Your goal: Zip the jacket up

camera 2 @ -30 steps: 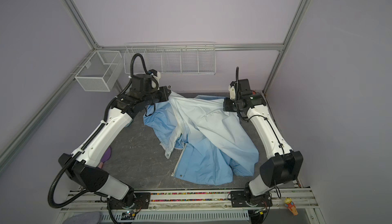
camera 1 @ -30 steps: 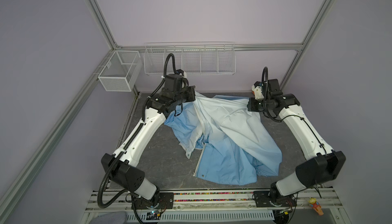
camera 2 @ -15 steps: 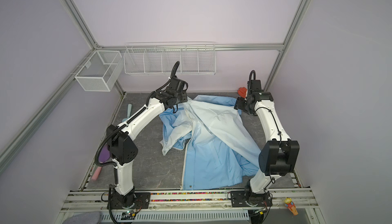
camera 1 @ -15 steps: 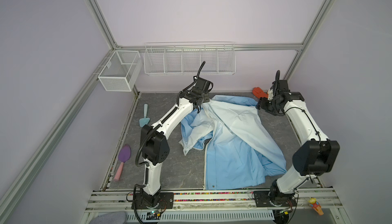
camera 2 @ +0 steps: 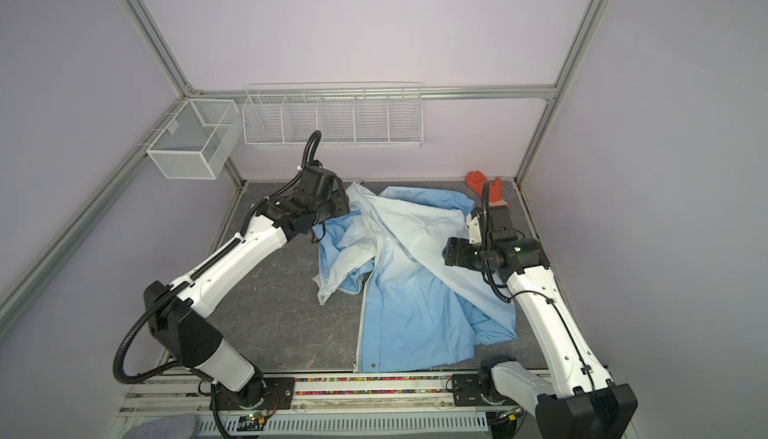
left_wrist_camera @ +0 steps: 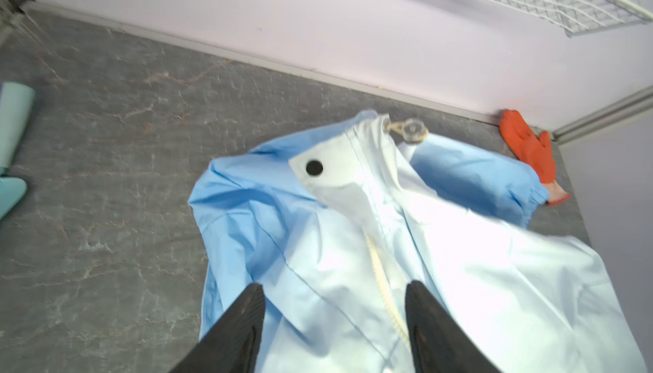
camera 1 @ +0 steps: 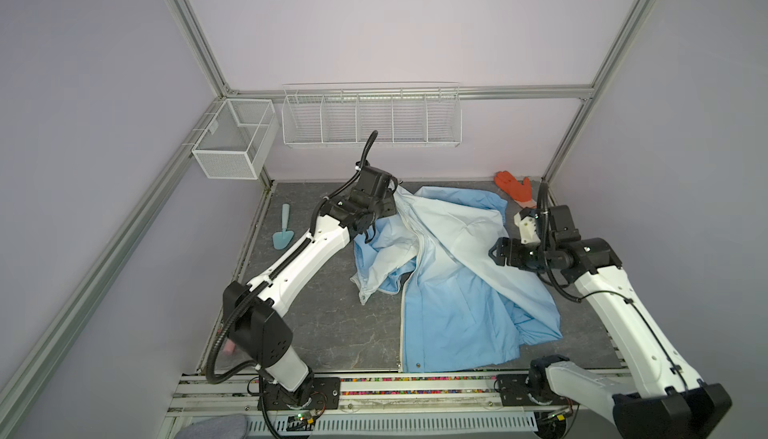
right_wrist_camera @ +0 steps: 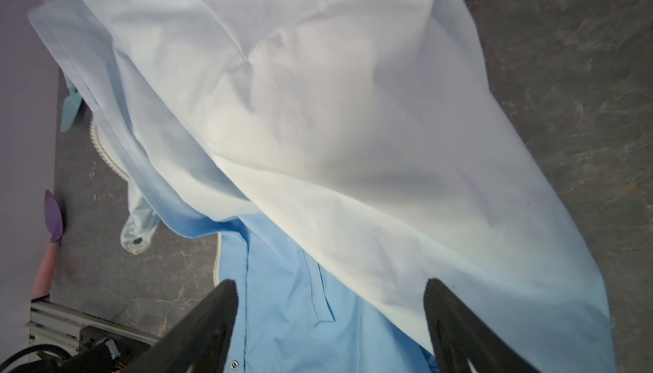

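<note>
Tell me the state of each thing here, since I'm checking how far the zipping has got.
jacket: crumpled on the table, front open
zipper: undone, lower halves apart
left gripper: open, holding nothing
right gripper: open, holding nothing
glove: lying flat near the back wall
trowel: lying flat, apart from the jacket

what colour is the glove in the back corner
Orange-red; the glove shows best in the left wrist view.
</note>
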`<state>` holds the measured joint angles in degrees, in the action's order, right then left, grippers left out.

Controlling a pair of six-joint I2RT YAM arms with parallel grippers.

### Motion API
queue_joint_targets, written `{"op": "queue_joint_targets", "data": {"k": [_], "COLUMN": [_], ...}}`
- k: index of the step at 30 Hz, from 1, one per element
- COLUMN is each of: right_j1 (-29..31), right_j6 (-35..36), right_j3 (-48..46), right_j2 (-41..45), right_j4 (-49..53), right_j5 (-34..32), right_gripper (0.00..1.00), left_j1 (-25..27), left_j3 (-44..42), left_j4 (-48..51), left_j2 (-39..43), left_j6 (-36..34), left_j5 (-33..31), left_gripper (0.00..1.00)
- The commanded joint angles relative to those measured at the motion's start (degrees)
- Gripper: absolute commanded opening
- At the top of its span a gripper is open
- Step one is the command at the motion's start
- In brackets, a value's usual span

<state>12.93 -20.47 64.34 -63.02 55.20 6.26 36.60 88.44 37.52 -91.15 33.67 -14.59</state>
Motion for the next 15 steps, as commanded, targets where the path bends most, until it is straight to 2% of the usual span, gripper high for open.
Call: {"op": "queue_joint_targets", "data": {"k": [1, 5, 12, 15], "right_j1": [1.9, 3.7, 5.6, 5.5], "right_j6": [-2.7, -5.2, -6.1, -5.6], "right_j3": [-6.6, -13.2, -17.0, -16.3], "right_j2": [2.0, 1.4, -6.9, -12.2], "right_j4": [1.5, -3.2, -11.3, -14.4], "right_j5": [-0.9, -0.7, -6.3, -6.6], "right_gripper": [0.84, 0.82, 0.82, 0.68], "left_j1": [-0.2, -0.3, -2.0, -2.8], "left_j3": [-7.4, -8.8, -0.8, 1.9], "left_j4": [-6.5, -13.9, -16.9, -19.0], "left_j2": [0.4, -3.0, -14.9, -18.6], "left_j6": [2.7, 2.3, 3.9, 4.2], "left_j5": [9.5, 17.0, 25.4, 27.2], "left_gripper": [0.65, 0.65, 0.63, 0.59]}}
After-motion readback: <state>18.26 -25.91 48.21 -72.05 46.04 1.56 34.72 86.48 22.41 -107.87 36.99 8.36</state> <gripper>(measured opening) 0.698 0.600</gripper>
